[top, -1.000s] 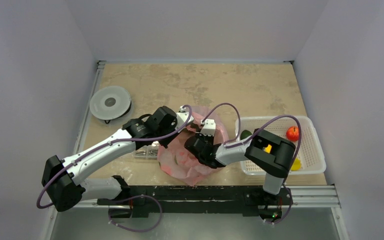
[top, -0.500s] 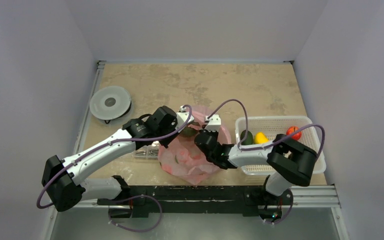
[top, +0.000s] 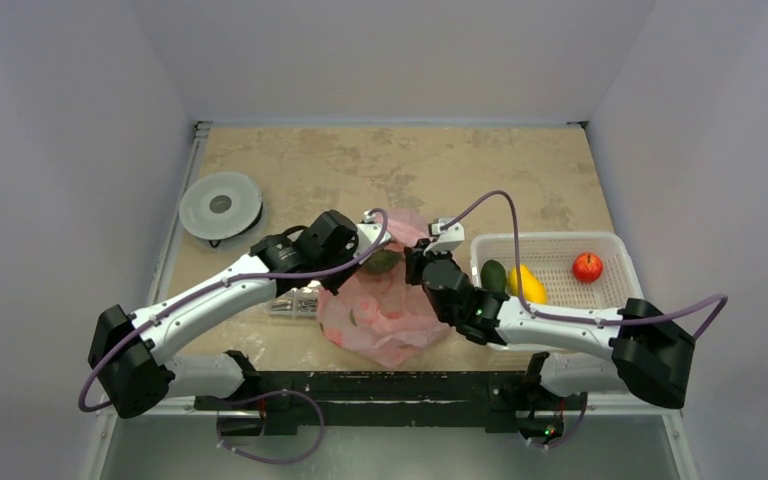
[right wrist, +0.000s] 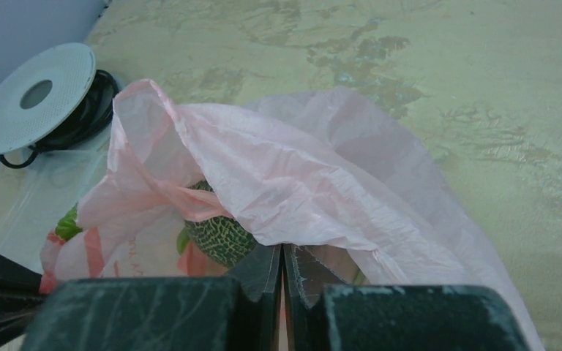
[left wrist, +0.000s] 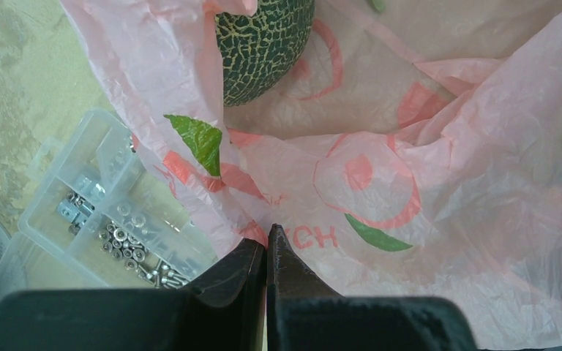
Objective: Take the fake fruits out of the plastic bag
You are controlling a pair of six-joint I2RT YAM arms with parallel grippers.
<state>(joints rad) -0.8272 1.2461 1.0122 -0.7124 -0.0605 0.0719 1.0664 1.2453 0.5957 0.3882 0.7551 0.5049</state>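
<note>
The pink plastic bag lies near the table's front edge with its mouth held apart. A dark green netted fake fruit sits inside the mouth, seen close in the left wrist view and the right wrist view. My left gripper is shut on the bag's left rim, the film pinched at its tips. My right gripper is shut on the bag's right rim, which drapes over its tips. Only part of the rest of the bag's inside shows.
A white perforated basket at the right holds a dark green fruit, a yellow one and a red one. A clear box of small metal parts lies left of the bag. A grey spool sits at back left.
My right arm has stretched out low, uncovering the basket. Its gripper came out of the bag, moved back to the right rim and shut there. The left gripper kept its hold.
</note>
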